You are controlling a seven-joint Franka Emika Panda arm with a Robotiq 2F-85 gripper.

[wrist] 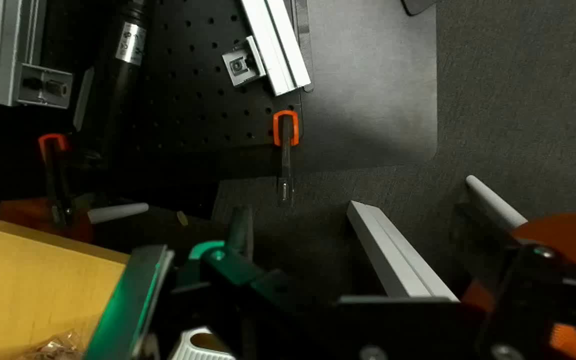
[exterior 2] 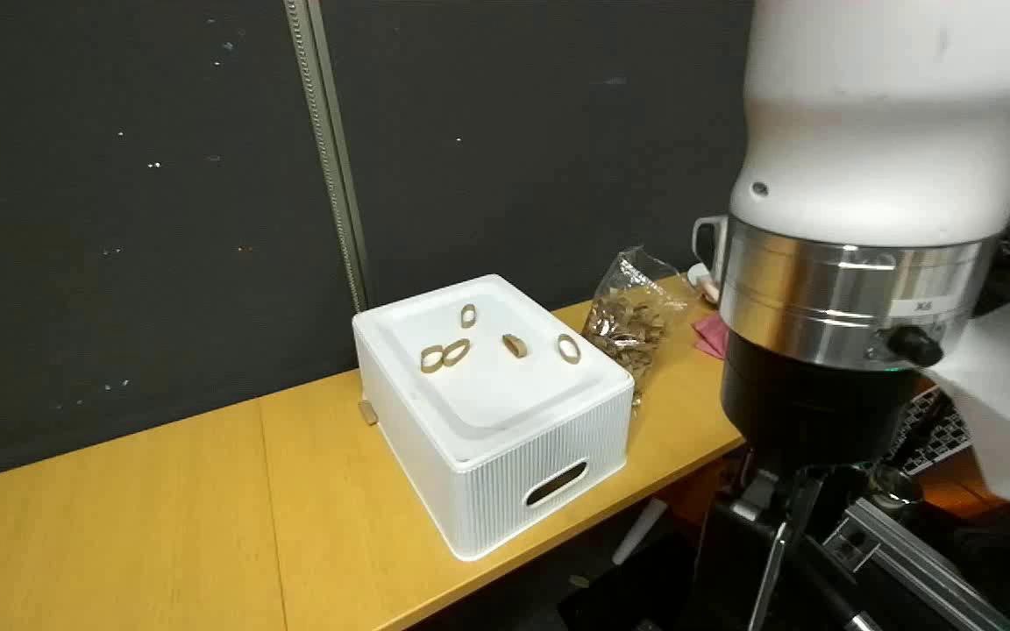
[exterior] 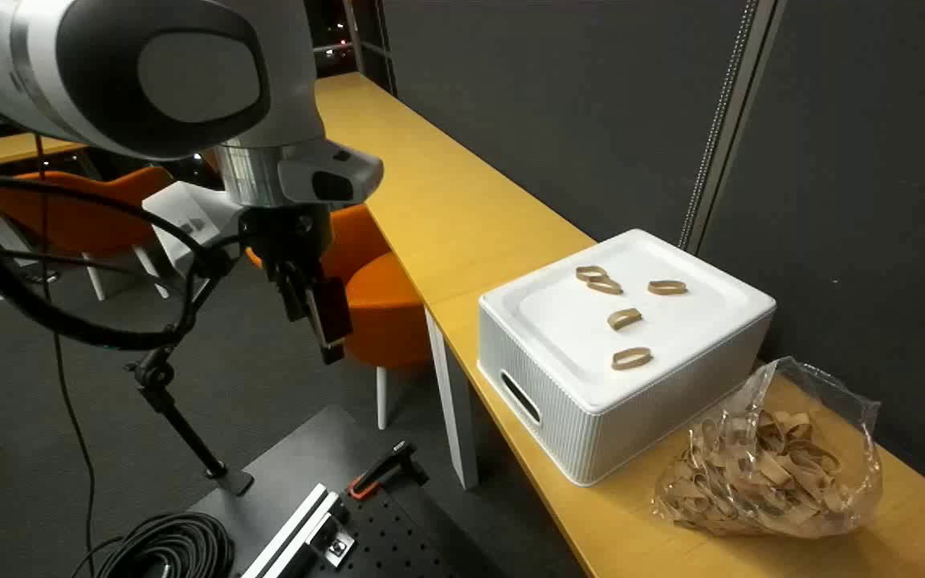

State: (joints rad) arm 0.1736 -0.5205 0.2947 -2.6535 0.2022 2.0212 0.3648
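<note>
At the left of an exterior view, your cable coil (exterior: pixel 181 530) lies low down, presumably parked there so its slack snags nothing. Next along, your gripper (exterior: pixel 316 321) hangs tips-down over the floor (exterior: pixel 294 393); the wrist view shows its fingers (wrist: pixel 130 300) spread wide apart with nothing between them, so it bears no load and grips none of the things nearby. Beneath, the clamp (exterior: pixel 389 464) sits on the edge of the perforated plate (exterior: pixel 398 530), likely pinning it against shifting. Then you meet the table (exterior: pixel 503 209), with the white box (exterior: pixel 563 437) near its edge, slotted side facing the gripper. It looks upturned (a fitted lid can't quite be ruled out), which makes a raised platform of it. On top lie five tan loops (exterior: pixel 625 320), two touching and the other three apart, so there is space all round each of those; the shallow rim probably stops them sliding off. Farthest along, just beside the box, the clear bag (exterior: pixel 776 482) slumps on the table with its mouth gaping upward, its soft walls holding many more loops in one heap.
</note>
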